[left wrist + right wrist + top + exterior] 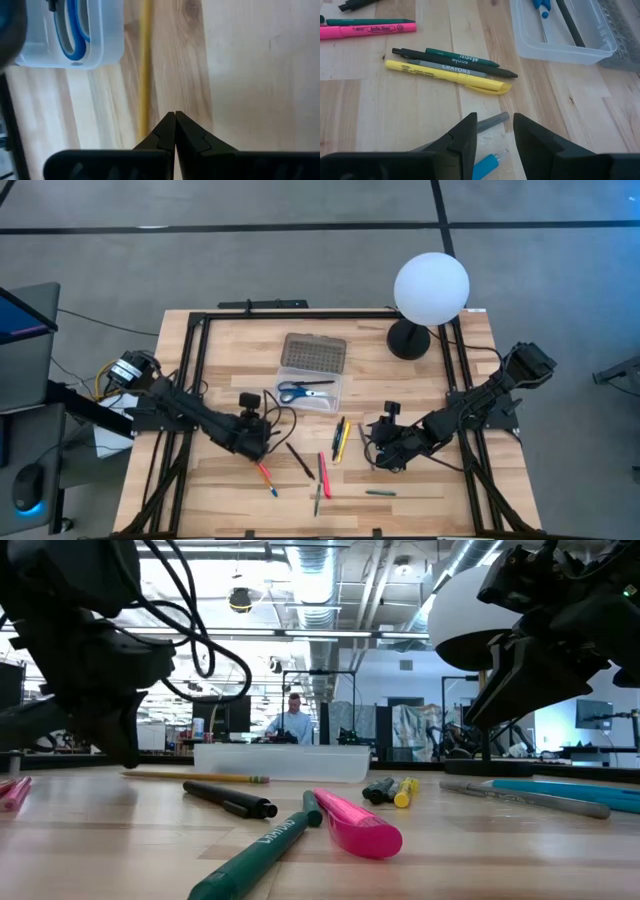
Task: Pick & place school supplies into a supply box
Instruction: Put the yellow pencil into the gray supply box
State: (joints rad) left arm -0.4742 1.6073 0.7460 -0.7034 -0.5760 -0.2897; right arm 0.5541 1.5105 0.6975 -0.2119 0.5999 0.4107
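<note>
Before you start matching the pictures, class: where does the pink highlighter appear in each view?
High view: the pink highlighter lies near the table's front edge, between the two arms.
Low view: in the foreground, just right of centre, beside a green marker.
Left wrist view: not in it.
Right wrist view: in the upper left.
Shared landmark: the clear supply box, seen in all four.

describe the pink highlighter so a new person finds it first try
Start at the clear supply box at the table's centre in the high view, with the blue-handled scissors in it. Go toward the front edge, past the yellow highlighter, to the pink highlighter. It is the only bright pink, thick-bodied marker, lying beside a thinner dark green one.
</note>
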